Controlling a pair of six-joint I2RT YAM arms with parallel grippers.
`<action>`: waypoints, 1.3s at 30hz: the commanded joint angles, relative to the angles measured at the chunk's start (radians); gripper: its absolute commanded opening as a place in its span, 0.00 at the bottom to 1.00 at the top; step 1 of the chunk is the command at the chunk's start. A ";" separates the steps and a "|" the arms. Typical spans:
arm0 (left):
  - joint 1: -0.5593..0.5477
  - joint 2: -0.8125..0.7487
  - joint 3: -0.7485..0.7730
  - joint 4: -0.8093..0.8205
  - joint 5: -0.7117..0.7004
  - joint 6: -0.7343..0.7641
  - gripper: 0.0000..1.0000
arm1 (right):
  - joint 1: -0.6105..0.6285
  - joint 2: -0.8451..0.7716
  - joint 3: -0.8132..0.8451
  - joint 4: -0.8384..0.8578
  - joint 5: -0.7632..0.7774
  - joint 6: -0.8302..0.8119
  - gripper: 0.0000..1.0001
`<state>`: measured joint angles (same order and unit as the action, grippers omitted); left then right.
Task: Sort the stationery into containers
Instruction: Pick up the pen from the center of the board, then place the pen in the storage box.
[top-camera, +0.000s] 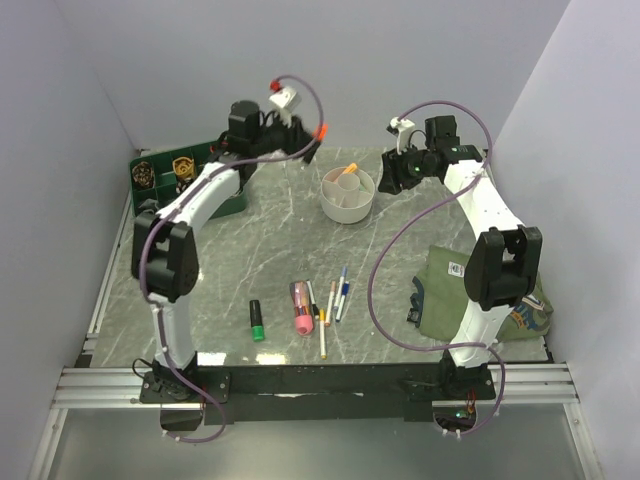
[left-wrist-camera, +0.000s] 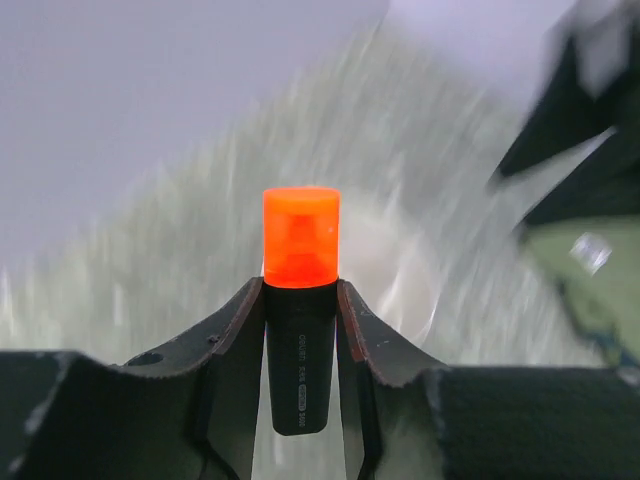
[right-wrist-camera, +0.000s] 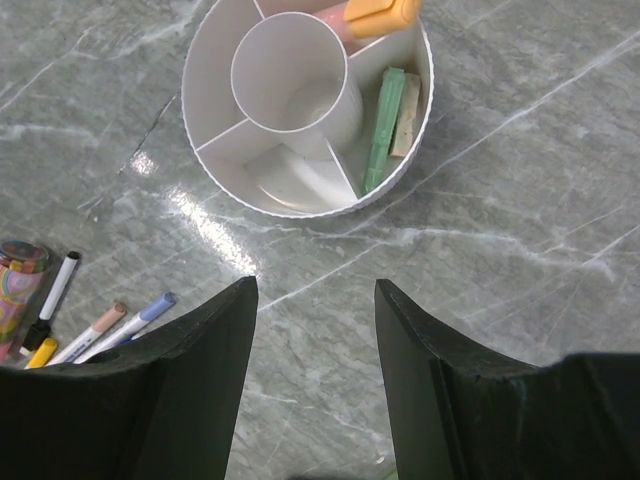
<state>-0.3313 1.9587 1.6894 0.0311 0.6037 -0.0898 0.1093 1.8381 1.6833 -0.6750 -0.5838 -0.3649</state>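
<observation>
Over the far middle of the grey marble-patterned table (top-camera: 270, 250), the left gripper (left-wrist-camera: 300, 310) is clamped on a black marker with an orange cap (left-wrist-camera: 300, 240). The marker is held in the air, cap outward, just left of and beyond the white round plastic bowl with inner compartments (right-wrist-camera: 285, 180). The right gripper (right-wrist-camera: 315, 330) hangs on the bowl's right side, jaws apart with nothing between them.

Sorting looks partly done. One compartment holds a green stick (right-wrist-camera: 383, 125) beside a tan one (right-wrist-camera: 407, 115), another holds an orange-capped piece (right-wrist-camera: 375, 12), and the central cup is bare. Most of the work is left: a green-capped black marker (top-camera: 257, 320), a clear pink-ended tube with colourful things inside, a thin yellow pen (top-camera: 322, 340) and white pens with blue caps (top-camera: 342, 292) lie loose at the near middle.

That cluster overlaps, so its count is unclear. The left wrist view is smeared behind the marker, and the orange-capped piece is cut off at the frame's edge.
</observation>
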 joint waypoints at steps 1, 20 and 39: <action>-0.043 0.152 0.180 0.337 0.166 -0.118 0.01 | 0.007 -0.013 0.043 0.003 0.018 -0.017 0.59; -0.080 0.420 0.270 0.480 0.127 -0.226 0.01 | 0.009 -0.063 -0.037 -0.021 0.061 -0.051 0.59; -0.075 0.486 0.279 0.457 0.074 -0.188 0.18 | 0.012 -0.010 -0.007 -0.028 0.041 -0.034 0.59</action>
<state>-0.4065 2.4485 1.9610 0.4404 0.6807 -0.2981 0.1139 1.8313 1.6482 -0.7074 -0.5354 -0.4046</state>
